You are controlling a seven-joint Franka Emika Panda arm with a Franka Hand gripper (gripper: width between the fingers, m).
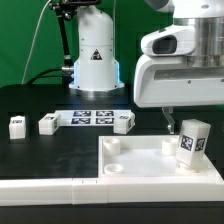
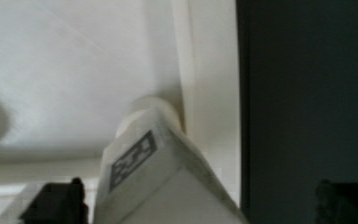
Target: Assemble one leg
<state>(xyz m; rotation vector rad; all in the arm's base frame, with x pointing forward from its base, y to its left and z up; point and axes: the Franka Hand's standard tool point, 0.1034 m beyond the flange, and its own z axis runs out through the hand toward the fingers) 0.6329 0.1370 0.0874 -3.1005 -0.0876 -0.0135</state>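
Note:
A white leg (image 1: 190, 141) with a black-and-white tag stands upright on the large white panel (image 1: 140, 168), at its corner toward the exterior view's right. My gripper (image 1: 188, 119) hangs just above the leg, one dark finger (image 1: 169, 118) showing beside its top. In the wrist view the leg (image 2: 149, 165) lies between the two fingertips (image 2: 59, 202), which stand wide apart and do not touch it. The gripper (image 2: 202, 206) is open. The panel (image 2: 69, 70) fills most of that view, with the black table beyond its edge.
Three more white legs lie on the black table: one (image 1: 17, 126) far toward the exterior view's left, one (image 1: 47, 123) and one (image 1: 125, 122) at the ends of the marker board (image 1: 88, 118). A long white rail (image 1: 40, 190) lies along the front. The arm's base (image 1: 95, 60) stands behind.

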